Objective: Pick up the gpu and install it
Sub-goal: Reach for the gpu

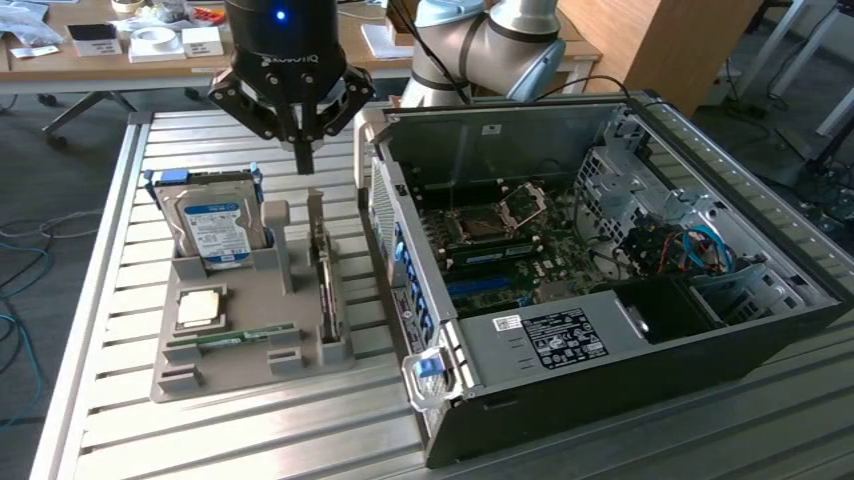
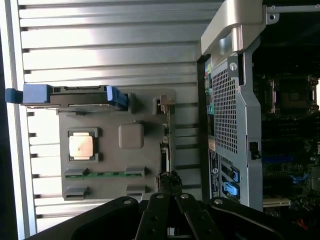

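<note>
The gpu [image 1: 324, 292] stands on its edge in a slot of the grey holder tray [image 1: 240, 365], between the tray's posts and the open computer case [image 1: 747, 300]. From the wrist view the gpu [image 2: 168, 142] is a thin dark strip seen edge-on. My gripper [image 1: 304, 160] hangs high above the card, over its middle to near part and apart from it. Its fingers are shut and hold nothing. In the wrist view the gripper [image 2: 168, 186] sits over one end of the card.
On the tray a silver hard drive [image 1: 214, 228] with blue rails stands upright, with a CPU [image 1: 200, 307] and a green RAM stick [image 1: 247, 335] nearby. The case lies open, its motherboard [image 1: 514, 250] exposed. A slatted metal table [image 1: 240, 440] carries everything.
</note>
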`<action>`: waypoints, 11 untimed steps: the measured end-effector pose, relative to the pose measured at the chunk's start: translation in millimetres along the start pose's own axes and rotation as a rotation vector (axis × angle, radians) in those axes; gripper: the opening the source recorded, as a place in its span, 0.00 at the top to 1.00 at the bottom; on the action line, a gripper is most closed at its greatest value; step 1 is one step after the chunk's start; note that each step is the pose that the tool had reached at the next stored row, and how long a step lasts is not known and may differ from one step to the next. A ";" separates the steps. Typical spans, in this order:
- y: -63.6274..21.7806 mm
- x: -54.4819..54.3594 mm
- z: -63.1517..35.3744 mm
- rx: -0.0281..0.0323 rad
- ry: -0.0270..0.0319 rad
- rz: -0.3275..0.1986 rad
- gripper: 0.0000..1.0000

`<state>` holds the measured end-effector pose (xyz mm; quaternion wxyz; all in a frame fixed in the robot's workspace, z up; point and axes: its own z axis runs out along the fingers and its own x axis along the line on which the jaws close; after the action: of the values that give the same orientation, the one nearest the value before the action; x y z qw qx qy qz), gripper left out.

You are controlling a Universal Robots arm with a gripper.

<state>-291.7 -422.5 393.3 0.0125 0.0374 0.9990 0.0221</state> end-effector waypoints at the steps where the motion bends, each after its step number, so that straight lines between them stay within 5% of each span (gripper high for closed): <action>1: -1.0 0.1 0.0 0.0000 0.0000 0.000 0.89; 11: -7.9 0.6 -0.4 0.0000 0.0000 0.000 0.89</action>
<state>-292.9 -430.3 393.3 0.0125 0.0375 0.9990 0.0221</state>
